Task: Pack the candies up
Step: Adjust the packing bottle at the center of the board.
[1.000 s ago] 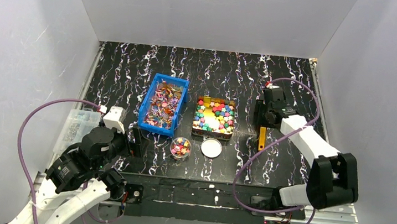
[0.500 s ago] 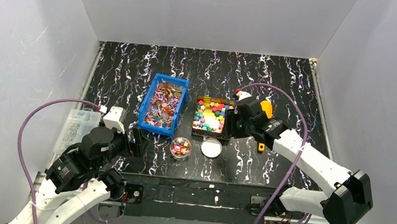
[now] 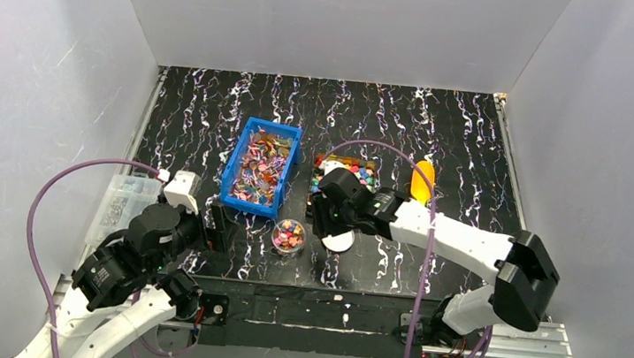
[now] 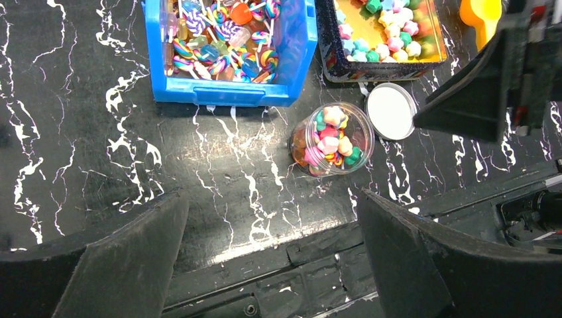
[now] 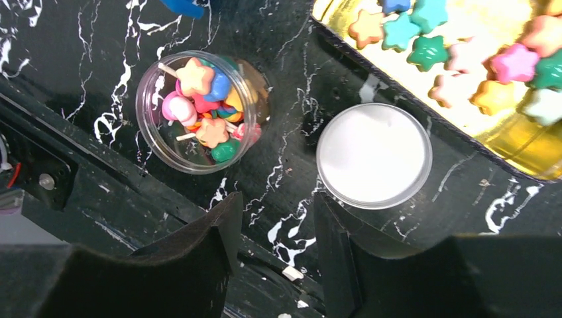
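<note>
Tabletop (image 3: 461,132) black-marbled, walls (image 3: 339,21) pale, left end effector (image 4: 270,199) spread, right end effector (image 5: 277,202) half-spread

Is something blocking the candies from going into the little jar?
Nothing visible. The jar stands open; its white lid lies flat on the table beside it, not touching. The candies inside fill much of it, though.

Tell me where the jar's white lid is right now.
In the right wrist view, the white lid lies flat on the table right of the open candy jar, not touching it, beside the gold tin's near wall.
</note>
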You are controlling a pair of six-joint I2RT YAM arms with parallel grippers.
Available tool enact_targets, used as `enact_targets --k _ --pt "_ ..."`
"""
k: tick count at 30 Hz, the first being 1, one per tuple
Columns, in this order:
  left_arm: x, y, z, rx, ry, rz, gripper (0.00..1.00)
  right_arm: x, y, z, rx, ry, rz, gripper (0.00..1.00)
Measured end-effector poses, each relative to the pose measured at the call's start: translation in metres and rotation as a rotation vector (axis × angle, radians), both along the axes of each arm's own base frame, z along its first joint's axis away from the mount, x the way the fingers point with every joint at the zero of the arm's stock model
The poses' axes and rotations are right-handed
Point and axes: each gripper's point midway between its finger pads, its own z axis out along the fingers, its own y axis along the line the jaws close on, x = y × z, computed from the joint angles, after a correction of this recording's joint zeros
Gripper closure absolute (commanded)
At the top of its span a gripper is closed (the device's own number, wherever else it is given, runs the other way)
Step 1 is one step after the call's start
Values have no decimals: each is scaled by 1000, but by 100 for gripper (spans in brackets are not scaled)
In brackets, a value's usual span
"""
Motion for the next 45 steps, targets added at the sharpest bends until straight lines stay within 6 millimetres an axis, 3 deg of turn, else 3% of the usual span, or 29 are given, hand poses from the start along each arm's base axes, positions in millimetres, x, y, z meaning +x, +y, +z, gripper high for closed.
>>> enact_targets --k 10,27,30,34,35,45 --pt "0 0 1 -3 -4 0 2 1 30 -15 -51 -2 41 52" --pt "-1 1 1 -6 -8 0 2 0 45 -54 -146 23 63 59" --pt "-1 1 1 -6 -8 0 2 1 46 -58 -152 27 63 66" --pt "-1 1 1 -6 -8 0 2 1 48 -59 -149 23 67 96" --pt "-1 1 1 -6 -8 0 2 3 48 -59 -149 16 63 99" --pt "-1 1 1 -6 -8 0 2 4 45 -61 -162 9 64 95"
